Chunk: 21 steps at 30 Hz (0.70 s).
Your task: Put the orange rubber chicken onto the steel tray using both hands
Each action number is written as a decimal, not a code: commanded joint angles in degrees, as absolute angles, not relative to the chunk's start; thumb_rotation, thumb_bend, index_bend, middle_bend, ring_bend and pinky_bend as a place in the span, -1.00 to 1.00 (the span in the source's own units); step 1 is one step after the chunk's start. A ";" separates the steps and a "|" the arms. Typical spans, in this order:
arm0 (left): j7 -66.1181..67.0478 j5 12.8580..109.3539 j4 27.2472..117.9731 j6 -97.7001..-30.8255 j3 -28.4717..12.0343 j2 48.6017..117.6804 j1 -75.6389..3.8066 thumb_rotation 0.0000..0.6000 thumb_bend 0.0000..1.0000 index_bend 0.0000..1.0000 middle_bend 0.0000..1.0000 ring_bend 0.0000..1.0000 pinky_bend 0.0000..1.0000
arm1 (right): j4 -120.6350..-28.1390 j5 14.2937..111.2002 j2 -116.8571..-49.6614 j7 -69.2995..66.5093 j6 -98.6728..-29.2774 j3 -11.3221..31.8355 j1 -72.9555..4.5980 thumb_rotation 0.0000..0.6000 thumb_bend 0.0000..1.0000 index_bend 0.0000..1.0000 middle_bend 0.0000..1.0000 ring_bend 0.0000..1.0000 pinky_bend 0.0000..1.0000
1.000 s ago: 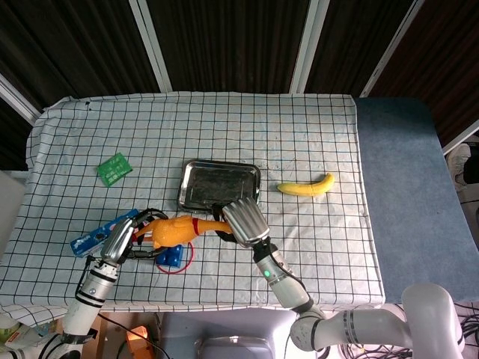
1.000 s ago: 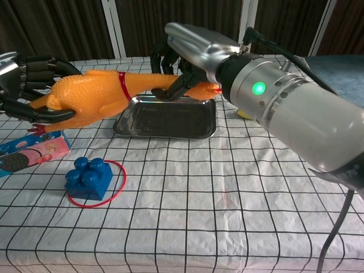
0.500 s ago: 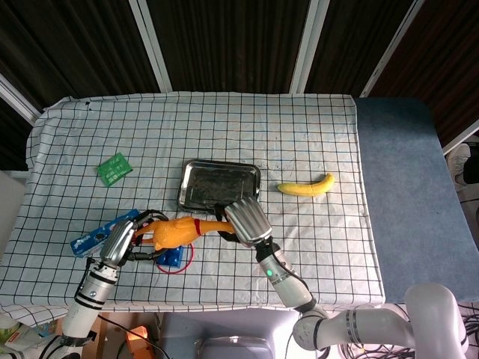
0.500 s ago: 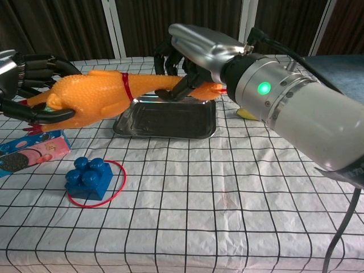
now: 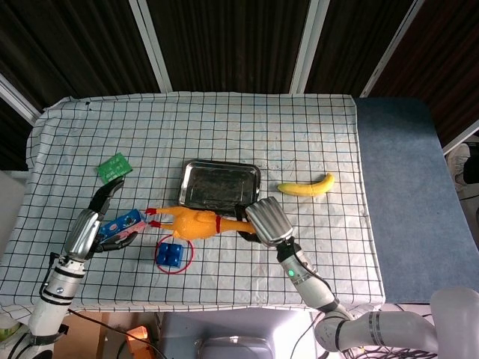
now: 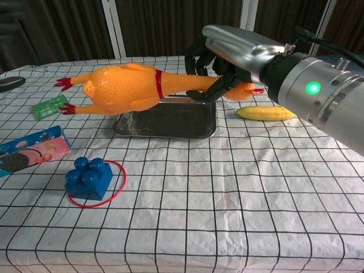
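Note:
The orange rubber chicken [image 5: 191,222] hangs in the air, lying level, just in front of the steel tray [image 5: 218,184]. My right hand [image 5: 266,220] grips its neck and head end. In the chest view the chicken's body hides the left back of the tray [image 6: 170,122], with the right hand [image 6: 227,54] around its neck. My left hand [image 5: 93,228] is off to the left of the chicken, apart from it, fingers spread and holding nothing. Only the thumb tip and some dark fingers [image 6: 10,83] of the left hand show at the chest view's left edge.
A banana [image 5: 305,187] lies right of the tray. A blue brick [image 5: 171,254] sits inside a red ring below the chicken. A blue cookie packet [image 5: 123,223] lies near my left hand, and a green packet [image 5: 111,167] is further back left.
My left hand has let go of the chicken's body and drawn away to the left. The right hand has carried the chicken to the right, holding it alone.

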<state>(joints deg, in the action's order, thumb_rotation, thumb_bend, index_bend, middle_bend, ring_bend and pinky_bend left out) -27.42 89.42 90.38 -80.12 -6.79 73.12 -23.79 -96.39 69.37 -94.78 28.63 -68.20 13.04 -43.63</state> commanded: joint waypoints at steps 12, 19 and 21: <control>-28.41 88.72 87.50 -87.70 -5.04 66.42 -15.97 1.00 -0.52 -1.00 -1.00 -1.00 -1.00 | -62.91 74.50 -106.70 21.68 -65.84 16.11 -50.82 1.00 0.29 0.90 0.52 0.64 0.78; -33.54 86.31 82.30 -84.81 -6.07 67.53 -16.56 1.00 -0.51 -1.00 -1.00 -1.00 -1.00 | -35.93 78.97 -120.23 9.38 -65.15 15.84 -56.87 1.00 0.29 0.90 0.52 0.64 0.78; -34.32 86.06 81.22 -84.37 -6.18 67.75 -16.58 1.00 -0.50 -1.00 -1.00 -1.00 -1.00 | -29.40 78.38 -123.44 8.54 -63.76 16.44 -58.25 1.00 0.29 0.90 0.52 0.64 0.78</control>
